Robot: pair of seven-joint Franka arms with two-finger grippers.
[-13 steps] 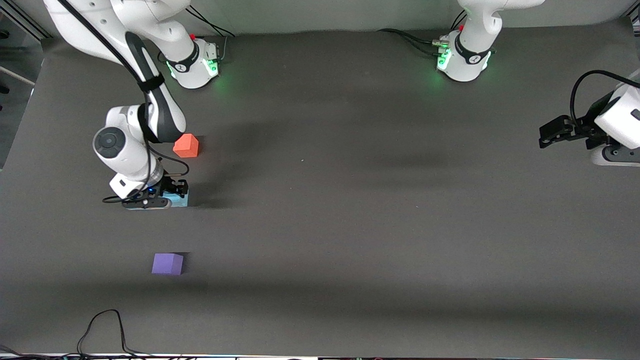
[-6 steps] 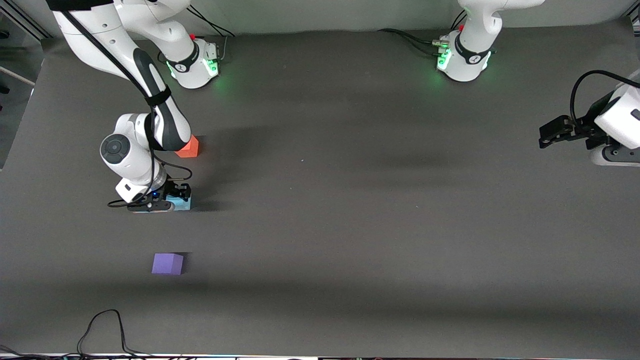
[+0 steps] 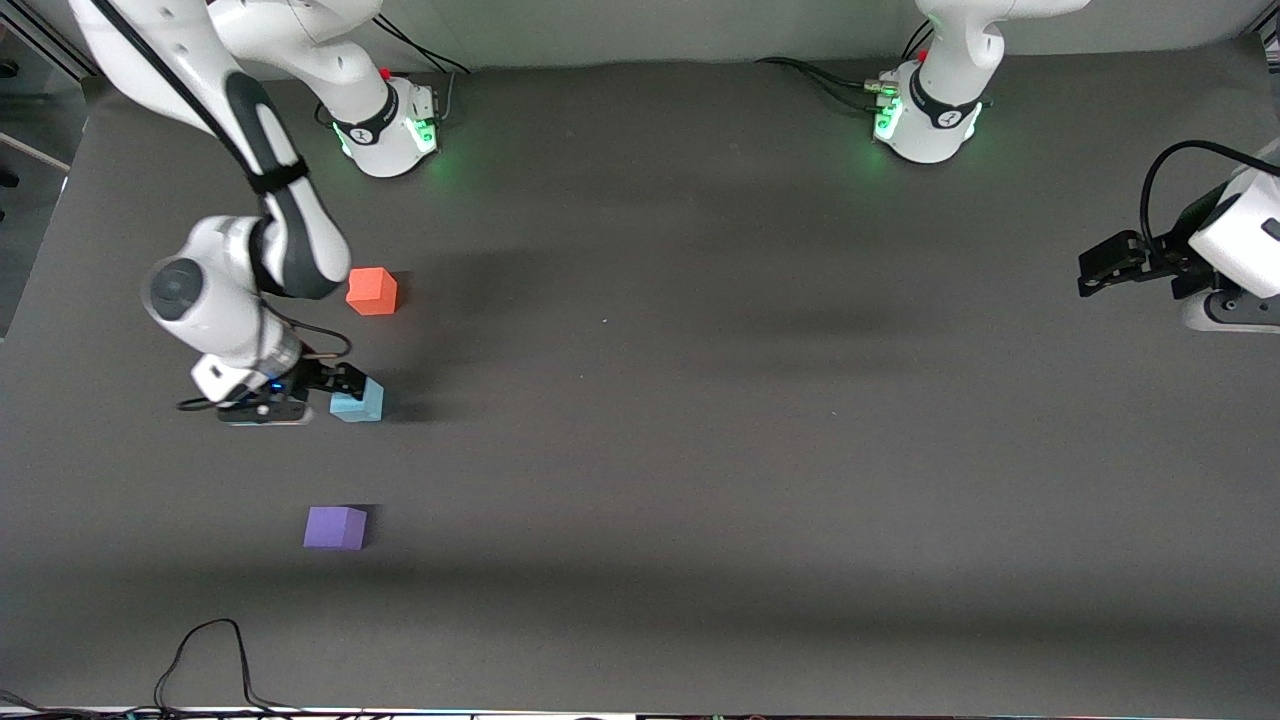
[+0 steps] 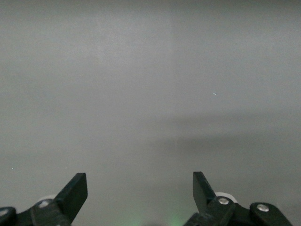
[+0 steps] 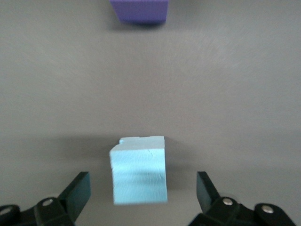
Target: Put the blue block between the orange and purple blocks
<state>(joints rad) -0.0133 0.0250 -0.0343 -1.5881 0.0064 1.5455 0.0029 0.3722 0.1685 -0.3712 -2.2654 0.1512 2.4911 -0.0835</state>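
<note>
The blue block [image 3: 358,402] rests on the grey table, roughly midway between the orange block [image 3: 372,291] and the purple block [image 3: 335,527], which is nearest the front camera. My right gripper [image 3: 336,381] is open just above and beside the blue block, not touching it. In the right wrist view the blue block [image 5: 138,172] lies between the spread fingers of my right gripper [image 5: 141,181] with gaps on both sides, and the purple block [image 5: 139,10] shows at the edge. My left gripper [image 3: 1095,270] waits, open and empty, at the left arm's end of the table; its wrist view shows my left gripper [image 4: 140,181] over bare table.
A black cable [image 3: 205,650] loops on the table edge nearest the front camera, toward the right arm's end. The two arm bases [image 3: 385,125] [image 3: 925,120] stand along the edge farthest from the camera. The grey table mat [image 3: 700,400] lies between them.
My right gripper has let go of the blue block, opened, and drawn back toward the right arm's end of the table. The block stays put. The left arm has not moved.
</note>
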